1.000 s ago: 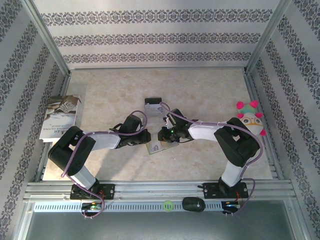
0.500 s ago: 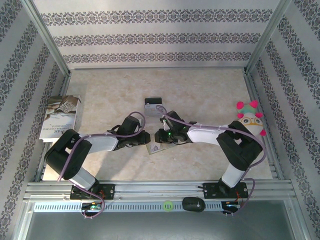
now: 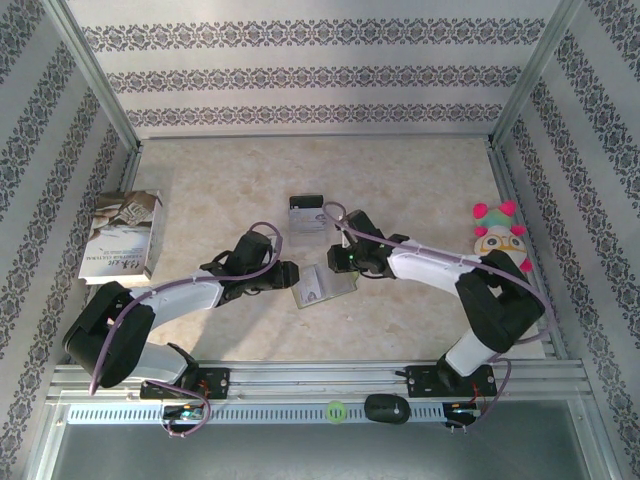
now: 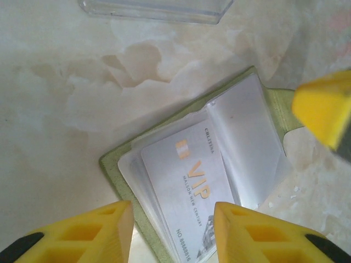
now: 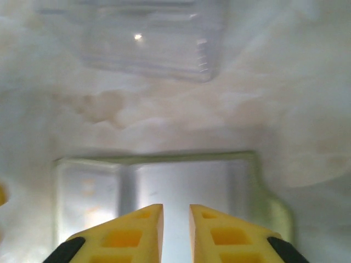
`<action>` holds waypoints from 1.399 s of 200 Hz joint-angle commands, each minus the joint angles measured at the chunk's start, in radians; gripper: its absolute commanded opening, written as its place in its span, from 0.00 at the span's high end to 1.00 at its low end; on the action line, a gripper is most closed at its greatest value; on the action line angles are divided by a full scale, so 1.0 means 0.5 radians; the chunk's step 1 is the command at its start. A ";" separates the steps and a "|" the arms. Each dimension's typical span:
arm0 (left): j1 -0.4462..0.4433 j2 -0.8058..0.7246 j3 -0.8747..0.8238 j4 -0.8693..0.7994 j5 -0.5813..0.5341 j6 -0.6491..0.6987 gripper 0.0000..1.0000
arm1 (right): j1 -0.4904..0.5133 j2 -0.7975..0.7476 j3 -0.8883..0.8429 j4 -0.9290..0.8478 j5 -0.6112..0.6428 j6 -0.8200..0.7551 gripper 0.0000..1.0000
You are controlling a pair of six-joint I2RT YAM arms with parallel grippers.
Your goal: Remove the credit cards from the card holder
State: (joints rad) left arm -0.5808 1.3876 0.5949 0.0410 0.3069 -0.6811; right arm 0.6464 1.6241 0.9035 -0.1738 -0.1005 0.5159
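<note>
The card holder (image 3: 325,287) lies open on the table, olive-edged with glossy clear pockets (image 4: 247,131). A white credit card (image 4: 192,186) printed "VIP" sits in its left pocket. My left gripper (image 4: 173,211) hovers open just above that card, one yellow finger on each side, not touching it; from above it (image 3: 287,275) is at the holder's left edge. My right gripper (image 5: 176,207) is over the holder's right pocket (image 5: 181,175), with a narrow gap between its jaws and nothing in it. One of its yellow fingers (image 4: 323,109) shows beside the holder.
A clear plastic box with a black band lies on the table just beyond the holder. A printed booklet (image 3: 122,235) rests at the left edge. A plush toy (image 3: 500,240) sits at the right. A metal frame rings the table.
My left gripper has opened and risen a little. My right gripper has drawn back to the right, baring more of the open holder.
</note>
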 commanded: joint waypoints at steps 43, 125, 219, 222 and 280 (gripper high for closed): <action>-0.032 -0.035 -0.010 -0.073 -0.017 0.031 0.51 | -0.121 0.179 0.262 -0.298 0.223 -0.167 0.69; -0.032 -0.027 -0.030 -0.030 0.003 0.049 0.50 | -0.031 -0.087 -0.070 -0.353 0.230 -0.024 0.61; -0.032 -0.093 -0.039 -0.041 0.052 0.091 0.49 | 0.175 -0.192 -0.168 -0.420 0.453 0.226 1.00; -0.032 -0.094 -0.043 -0.042 0.052 0.094 0.49 | 0.185 -0.201 -0.174 -0.421 0.460 0.247 1.00; -0.032 -0.104 -0.056 -0.109 -0.006 0.163 0.49 | 0.300 -0.273 -0.263 -0.382 0.553 0.442 1.00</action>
State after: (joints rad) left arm -0.5835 1.3434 0.5728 0.0322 0.3199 -0.6460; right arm 0.7902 1.4891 0.7784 -0.3584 0.1345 0.6922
